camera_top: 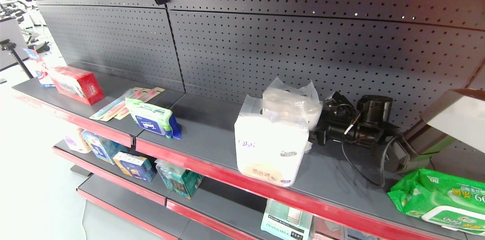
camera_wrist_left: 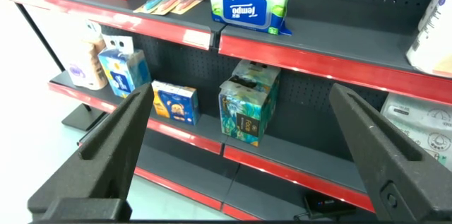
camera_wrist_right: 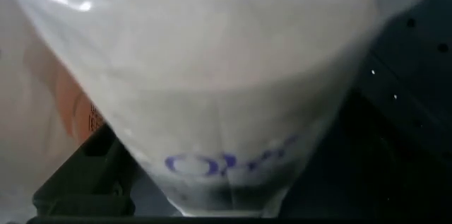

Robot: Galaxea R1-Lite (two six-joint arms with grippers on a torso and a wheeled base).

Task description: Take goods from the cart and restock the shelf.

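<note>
**Head view.** The paper-roll pack (camera_top: 271, 145), white rolls in clear film, stands upright at the red front edge of the shelf (camera_top: 212, 126). The right gripper (camera_top: 325, 120) is at a second such pack, behind the first. Its jaws are released.

Toward the shelf's left end, a blue-and-green wipes pack (camera_top: 153, 119) lies near the front edge, with carded toothbrushes (camera_top: 123, 104) just left of it. A red box (camera_top: 77, 84) sits at the left end, and a green wipes pack (camera_top: 441, 198) lies at the front right corner.

**Left wrist view.** The left gripper (camera_wrist_left: 240, 90) hangs before the lower shelf (camera_wrist_left: 311, 159), its 2 jaws released and wide apart. A teal box (camera_wrist_left: 247, 107) and a blue box (camera_wrist_left: 175, 102) stand on that shelf.
</note>
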